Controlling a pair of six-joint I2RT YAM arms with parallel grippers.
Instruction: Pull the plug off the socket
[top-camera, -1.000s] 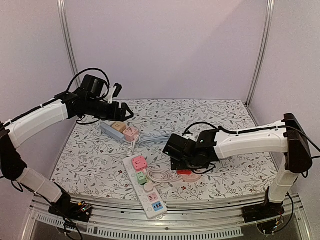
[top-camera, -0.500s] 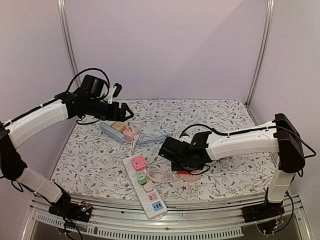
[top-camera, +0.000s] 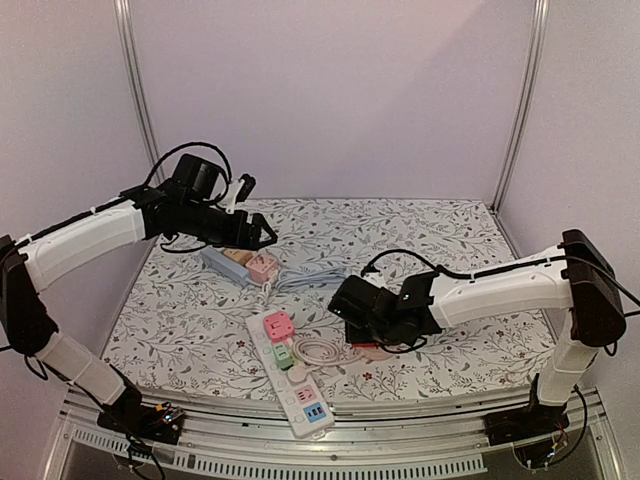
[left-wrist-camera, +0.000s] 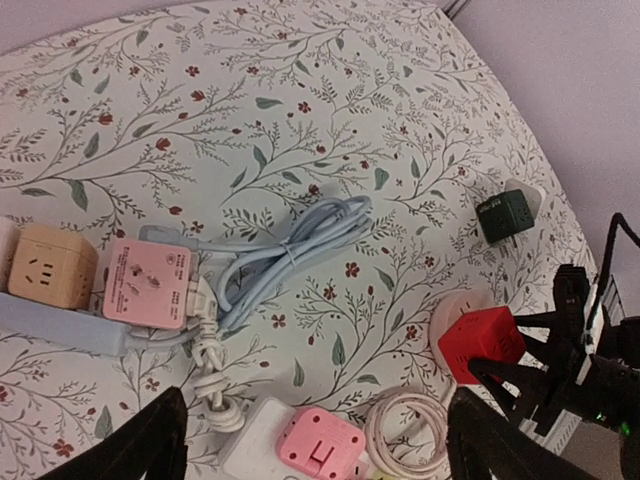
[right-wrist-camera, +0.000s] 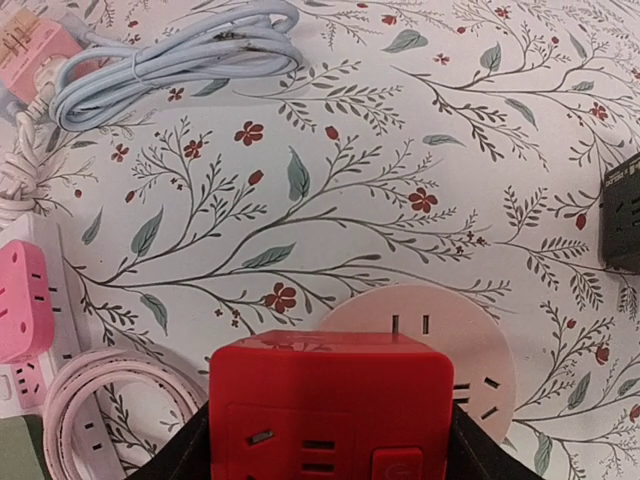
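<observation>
My right claw (right-wrist-camera: 330, 452) pinches the smooth red square plug (right-wrist-camera: 328, 390). A flat round pale socket (right-wrist-camera: 472, 345) sits just past the claw. My left claw (left-wrist-camera: 320, 440) is spread wide.

Light's soft and even in all three views, fairly bright, seems to come from overhead. No hard glare on the red plug (right-wrist-camera: 328, 400), its top just catches a mild sheen. Shadows are weak: only a pale smudge on the bench (top-camera: 420, 225) right around the plug. The right jaws either side of the plug are crushed to black, no detail. In the left wrist view the left jaws, one just below the plug, are dark blurry blobs.
</observation>
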